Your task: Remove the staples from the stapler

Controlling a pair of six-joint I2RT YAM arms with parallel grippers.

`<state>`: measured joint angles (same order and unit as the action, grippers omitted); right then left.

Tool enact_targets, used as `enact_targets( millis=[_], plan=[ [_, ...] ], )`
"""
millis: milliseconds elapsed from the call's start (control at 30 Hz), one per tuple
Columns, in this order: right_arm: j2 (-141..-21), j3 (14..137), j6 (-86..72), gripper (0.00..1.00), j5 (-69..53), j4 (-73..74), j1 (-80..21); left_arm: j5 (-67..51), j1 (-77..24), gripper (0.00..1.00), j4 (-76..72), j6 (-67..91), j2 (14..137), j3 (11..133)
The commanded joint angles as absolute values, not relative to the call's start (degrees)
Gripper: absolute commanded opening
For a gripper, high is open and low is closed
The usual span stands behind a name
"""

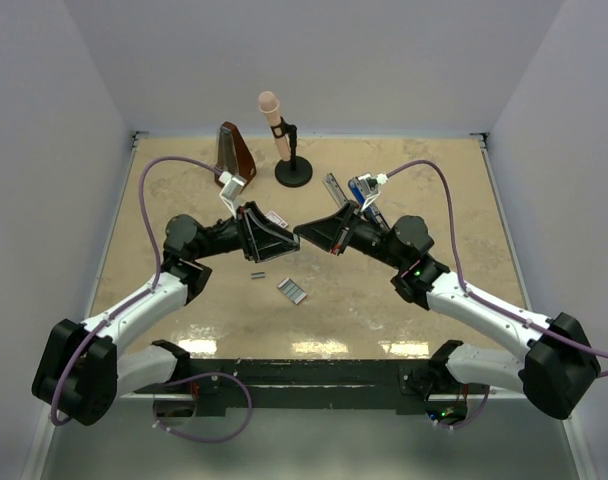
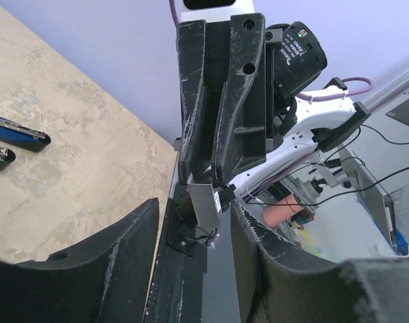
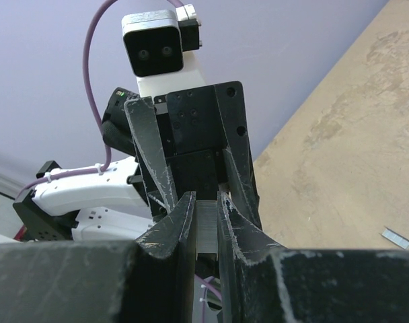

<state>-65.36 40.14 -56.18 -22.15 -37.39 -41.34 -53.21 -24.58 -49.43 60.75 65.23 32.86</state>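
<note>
The right hand [image 3: 206, 197] pinches a staple strip [image 3: 206, 229], long axis aimed straight at the left hand [image 2: 194, 208], whose fingers [image 2: 124, 252] stand spread either side of it, not touching.

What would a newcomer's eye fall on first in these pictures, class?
At centre, the right hand pinches a silvery staple strip, tip to tip with the open left hand. Behind them, toward the far wall, stand a brown metronome and a pink microphone.
</note>
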Motion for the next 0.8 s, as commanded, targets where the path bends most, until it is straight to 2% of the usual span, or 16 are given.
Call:
enact_targets(
  millis=[0, 100, 300, 600, 633, 767],
  plan=[
    [-65.5, 40.0, -56.8, 0.17, -23.6, -40.7, -41.3, -53.0, -25.0, 0.48, -56.2, 61.8, 65.5, 32.3],
    [-65.7, 40.0, -56.8, 0.17, -23.5, -40.8, -41.4, -53.0, -25.0, 0.43, -56.3, 61.9, 65.5, 32.3],
    [-65.5, 39.6, -56.7, 0.17, -23.3, -40.9, -41.3, -52.6, -25.0, 0.41, -56.7, 62.2, 65.3, 32.0],
    [-65.6, 39.4, -56.6, 0.17, -23.2, -40.5, -41.3, -52.5, -25.0, 0.29, -57.2, 62.8, 65.6, 32.0],
    [-65.6, 39.4, -56.5, 0.17, -23.1, -40.4, -41.4, -52.5, -25.0, 0.25, -57.1, 62.8, 65.7, 32.0],
    [-65.6, 39.6, -56.2, 0.22, -22.9, -39.8, -41.3, -52.5, -25.0, 0.21, -56.6, 62.7, 66.0, 32.3]
  ],
)
